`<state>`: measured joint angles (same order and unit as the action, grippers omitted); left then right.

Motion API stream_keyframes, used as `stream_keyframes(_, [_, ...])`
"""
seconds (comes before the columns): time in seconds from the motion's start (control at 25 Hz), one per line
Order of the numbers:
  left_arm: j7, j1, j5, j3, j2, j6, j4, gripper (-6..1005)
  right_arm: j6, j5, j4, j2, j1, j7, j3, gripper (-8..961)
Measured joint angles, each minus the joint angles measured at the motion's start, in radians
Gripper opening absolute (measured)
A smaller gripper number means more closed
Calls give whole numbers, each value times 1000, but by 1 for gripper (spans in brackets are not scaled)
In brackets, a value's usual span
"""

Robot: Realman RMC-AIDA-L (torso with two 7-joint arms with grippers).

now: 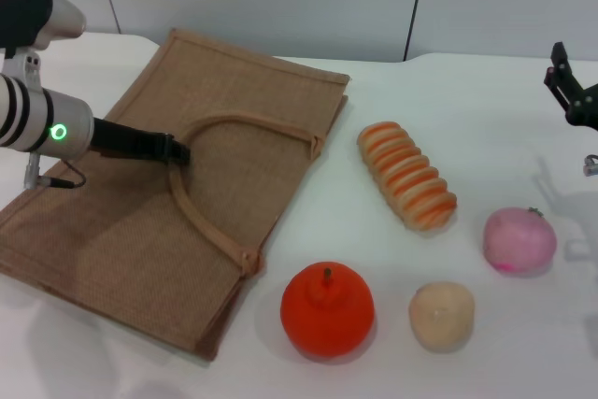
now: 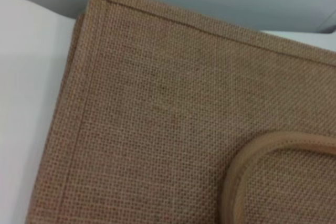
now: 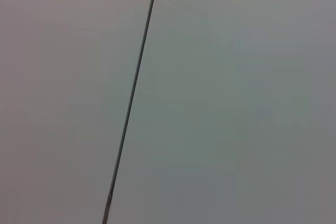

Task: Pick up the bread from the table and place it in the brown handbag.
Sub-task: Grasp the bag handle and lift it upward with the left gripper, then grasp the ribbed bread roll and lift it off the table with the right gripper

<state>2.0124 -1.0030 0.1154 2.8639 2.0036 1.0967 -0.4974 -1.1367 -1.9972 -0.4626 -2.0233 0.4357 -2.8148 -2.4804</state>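
**White arm, black grippers**

The left arm was a white, ribbed cylinder with a black upper section and a glowing green ring light. A thin black cable looped beneath it. Its left gripper was a flat black bar. The right gripper was black and angular (mostly out of view).

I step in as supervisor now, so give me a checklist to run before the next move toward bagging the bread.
1. Bread free on the table, nothing on it: ok.
2. Brown handbag open to receive: not ok, it lies flat.
3. Left hand at the handbag's handle, near its top bend: ok; grip on it: cannot tell.
4. Right hand near the bread: not ok, it is off at the table's right edge.
5. Red fruit, beige bun and pink ball apart from the bread: ok.
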Motion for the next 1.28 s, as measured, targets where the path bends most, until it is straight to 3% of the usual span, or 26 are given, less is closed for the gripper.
stream_keyframes(0.56, [5, -7, 23, 0, 14, -51, 2, 132, 0, 0, 2, 0, 0, 0, -1, 858])
stream_keyframes(0.76, [2, -5, -22, -1, 17, -67, -4, 133, 0, 0, 2, 0, -4, 0, -2, 857])
stream_keyframes(0.96, [-42, 9, -170, -1, 19, -32, -30, 131, 0, 0, 3, 0, -8, 0, -3, 856])
stream_keyframes(1.28, [-219, 99, -530, -1, 13, 207, -75, 128, 16, -2, -31, 3, -5, 0, -52, 854])
